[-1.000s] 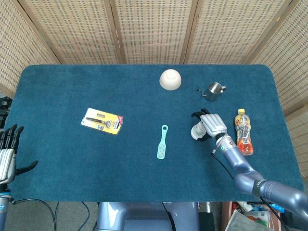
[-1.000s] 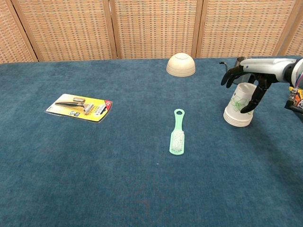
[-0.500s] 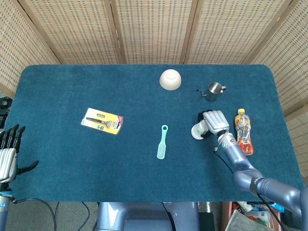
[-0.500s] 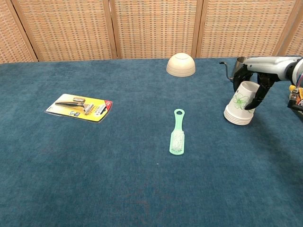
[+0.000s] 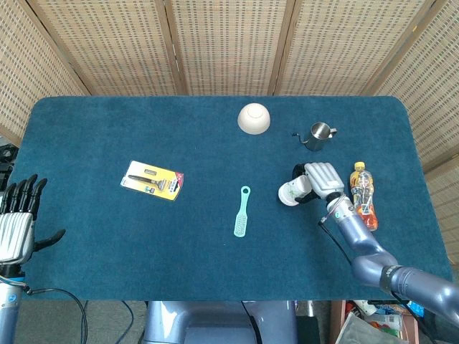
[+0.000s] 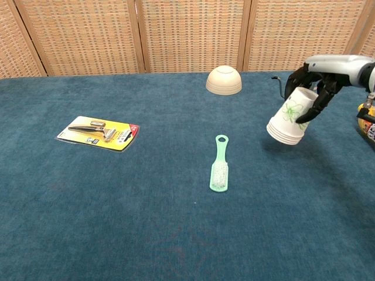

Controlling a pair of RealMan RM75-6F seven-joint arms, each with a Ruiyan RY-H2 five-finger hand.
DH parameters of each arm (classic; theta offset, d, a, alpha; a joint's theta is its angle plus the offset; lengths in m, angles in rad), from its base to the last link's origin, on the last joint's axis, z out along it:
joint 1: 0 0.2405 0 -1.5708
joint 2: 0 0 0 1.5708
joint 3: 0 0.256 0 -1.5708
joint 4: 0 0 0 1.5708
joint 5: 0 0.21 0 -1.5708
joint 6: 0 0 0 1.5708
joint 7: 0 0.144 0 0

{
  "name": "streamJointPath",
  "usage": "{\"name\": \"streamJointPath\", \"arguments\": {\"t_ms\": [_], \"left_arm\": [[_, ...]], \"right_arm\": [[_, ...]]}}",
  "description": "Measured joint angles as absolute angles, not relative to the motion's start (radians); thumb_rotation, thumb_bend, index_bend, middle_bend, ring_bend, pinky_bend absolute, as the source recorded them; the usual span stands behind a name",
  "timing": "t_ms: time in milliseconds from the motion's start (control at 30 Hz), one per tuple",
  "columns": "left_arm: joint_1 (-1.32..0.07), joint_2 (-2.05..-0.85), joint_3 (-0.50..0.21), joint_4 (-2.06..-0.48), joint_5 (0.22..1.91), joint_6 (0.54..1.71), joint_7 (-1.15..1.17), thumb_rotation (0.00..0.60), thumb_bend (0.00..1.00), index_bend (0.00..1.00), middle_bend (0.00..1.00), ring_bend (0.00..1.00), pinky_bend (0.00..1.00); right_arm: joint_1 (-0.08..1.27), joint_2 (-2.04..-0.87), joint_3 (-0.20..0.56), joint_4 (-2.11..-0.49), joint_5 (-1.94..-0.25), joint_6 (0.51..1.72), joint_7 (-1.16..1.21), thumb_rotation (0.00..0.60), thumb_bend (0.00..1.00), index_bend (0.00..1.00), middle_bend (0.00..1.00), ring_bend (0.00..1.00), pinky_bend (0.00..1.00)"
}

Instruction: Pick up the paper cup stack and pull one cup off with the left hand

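The paper cup stack (image 6: pixel 289 120), white with a green leaf print, hangs tilted above the table at the right, rims pointing down and left. My right hand (image 6: pixel 317 93) grips its upper end, fingers wrapped round it. The head view shows the cup stack (image 5: pixel 292 192) held by the right hand (image 5: pixel 320 179) just left of the orange bottle. My left hand (image 5: pixel 19 221) hovers at the table's near left edge, fingers spread, holding nothing; the chest view does not show it.
A green brush (image 6: pixel 218 164) lies mid-table. A yellow razor pack (image 6: pixel 98 133) lies to the left. An upturned beige bowl (image 6: pixel 223 81) sits at the back. A small metal pitcher (image 5: pixel 318 134) stands and an orange drink bottle (image 5: pixel 362 195) lies near the right hand.
The right hand closed round the cup stack, lifted it off the table and tilted it toward the left. The left hand has risen slightly at the table's edge.
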State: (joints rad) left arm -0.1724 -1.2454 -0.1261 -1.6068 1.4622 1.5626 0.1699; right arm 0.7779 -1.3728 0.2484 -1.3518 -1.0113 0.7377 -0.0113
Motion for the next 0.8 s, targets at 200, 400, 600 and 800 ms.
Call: {"name": "streamJointPath", "arguments": {"t_ms": [200,400,600,800], "left_arm": [[-0.314,-1.316,-0.211,-1.452,1.615,1.598,0.126,0.6,0.12,0.11,0.0,0.0,0.0],[-0.489,-1.37,-0.274,-1.41,1.676,1.515,0.109,0.6,0.12,0.21,0.0,0.0,0.0],[-0.631,-1.453,-0.302,-1.371,1.671,1.375,0.099,0.6,0.12,0.32,0.0,0.0,0.0],[-0.737,-1.577,-0.317,-1.283,1.661,1.323,0.088,0.6,0.12,0.38,0.0,0.0,0.0]], "right_arm": [[0.757,-1.267,0.334,-1.508,-1.014,0.698,0.204,0.6,0.44,0.57,0.54,0.42,0.65],[0.744,-1.209,0.408,-1.599,-0.969,0.659,0.35,0.6,0.44,0.57,0.54,0.42,0.65],[0.737,-1.195,0.457,-1.643,-0.897,0.633,0.462,0.6,0.44,0.57,0.54,0.42,0.65],[0.746,-1.195,0.481,-1.658,-0.83,0.608,0.512,0.6,0.44,0.57,0.55,0.42,0.65]]}}
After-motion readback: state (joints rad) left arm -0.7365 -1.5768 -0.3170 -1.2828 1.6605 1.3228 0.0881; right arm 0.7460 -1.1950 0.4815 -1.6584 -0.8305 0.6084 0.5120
